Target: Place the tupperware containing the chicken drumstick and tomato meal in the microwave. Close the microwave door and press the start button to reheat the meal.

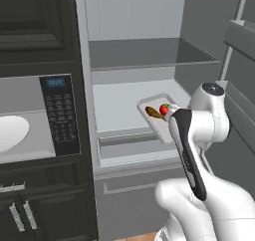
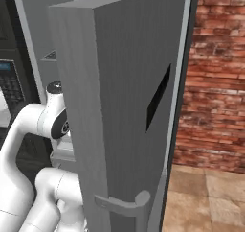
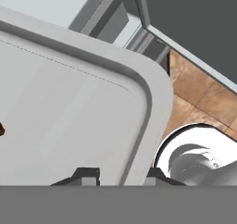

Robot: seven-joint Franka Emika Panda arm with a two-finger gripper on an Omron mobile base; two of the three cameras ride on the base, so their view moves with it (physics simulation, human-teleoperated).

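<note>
Fridge (image 1: 149, 85) beside microwave (image 1: 35, 118)

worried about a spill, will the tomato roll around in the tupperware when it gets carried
Probably yes: the tomato is round and sits loose beside the chicken drumstick. The tupperware looks shallow, with a low rim, so tilting it could let the tomato escape.

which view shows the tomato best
The left base view: the tomato sits red and whole beside the chicken drumstick in the tupperware, at the open fridge. The hand view has the tray's rim close up without the tomato; the right base view faces the fridge door.
</note>
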